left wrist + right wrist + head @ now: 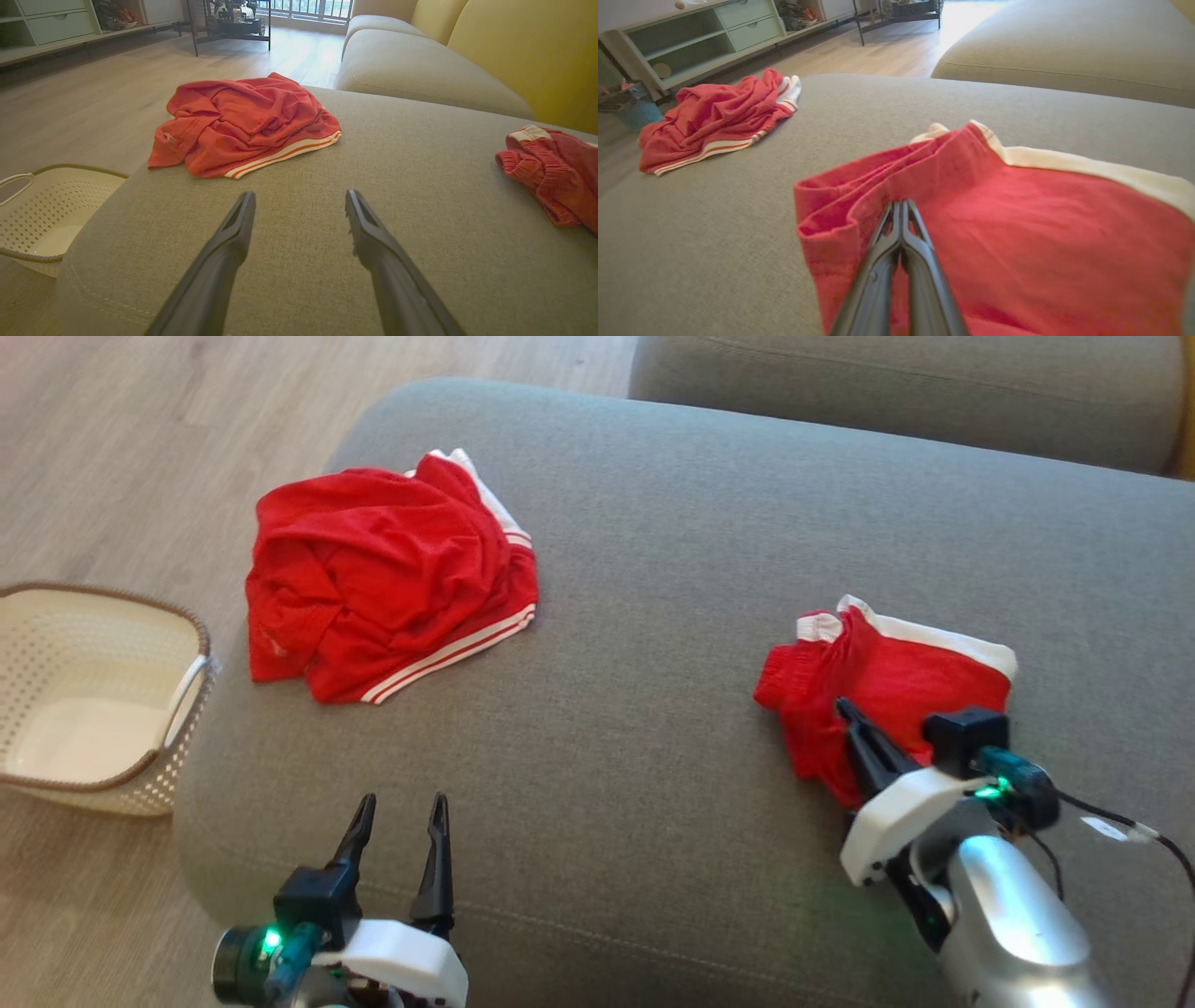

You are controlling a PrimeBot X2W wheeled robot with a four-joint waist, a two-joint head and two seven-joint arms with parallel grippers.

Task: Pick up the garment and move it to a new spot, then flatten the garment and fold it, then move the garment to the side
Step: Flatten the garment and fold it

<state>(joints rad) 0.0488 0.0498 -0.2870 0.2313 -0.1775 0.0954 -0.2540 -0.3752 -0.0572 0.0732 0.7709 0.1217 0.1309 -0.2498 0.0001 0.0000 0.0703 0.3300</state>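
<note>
A folded red garment [915, 672] with a white band lies on the right side of the grey sofa cushion [700, 523]. My right gripper [845, 707] is shut on it, the tips pinching a small pucker of cloth near its left fold; in the right wrist view the closed gripper [901, 203] lies over the red fabric [1041, 210]. My left gripper [401, 800] stands open above the cushion's front edge, holding nothing, fingers apart in its own view [299, 200]. The folded garment's edge [556, 168] shows at that view's right.
A second red garment [373, 588] with white stripes lies crumpled at the cushion's far left [243, 121]. A cream perforated basket [103, 784] stands on the wood floor left of the sofa. Another cushion [906, 383] lies behind. A shelf unit [714, 32] lines the far wall.
</note>
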